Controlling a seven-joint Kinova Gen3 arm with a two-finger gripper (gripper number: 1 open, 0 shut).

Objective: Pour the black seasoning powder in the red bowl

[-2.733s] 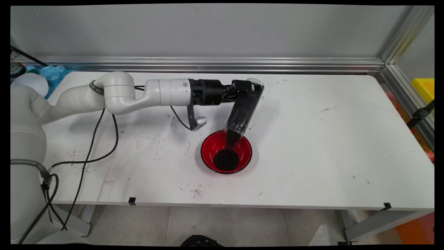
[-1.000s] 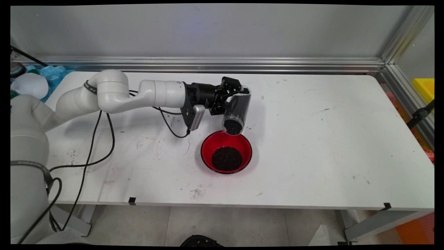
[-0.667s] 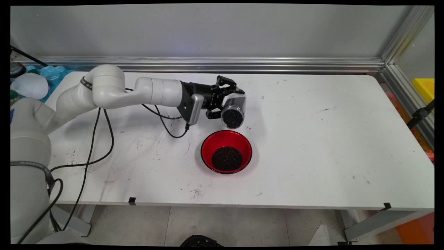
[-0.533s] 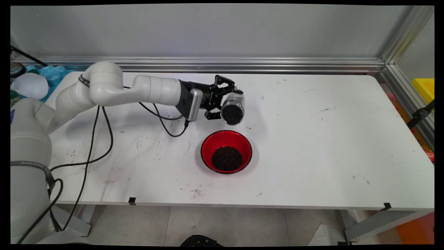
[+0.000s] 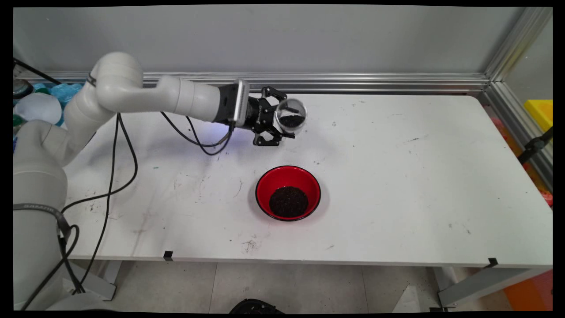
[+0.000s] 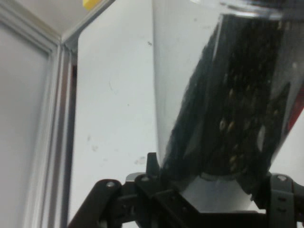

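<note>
Upper centre of the frame, the tool (image 5: 279,122) grips a clear cup (image 5: 290,117) of dark grains; tilting could spill them onto the worktop (image 5: 397,176), missing the red bowl (image 5: 288,193).

A white table (image 5: 397,176), scuffed with dark marks, stands before a plain grey wall (image 5: 265,39). An aluminium rail (image 5: 353,81) runs along the far edge. Pale floor tiles (image 5: 287,287) show below, and a yellow bin (image 5: 540,112) at right.
</note>
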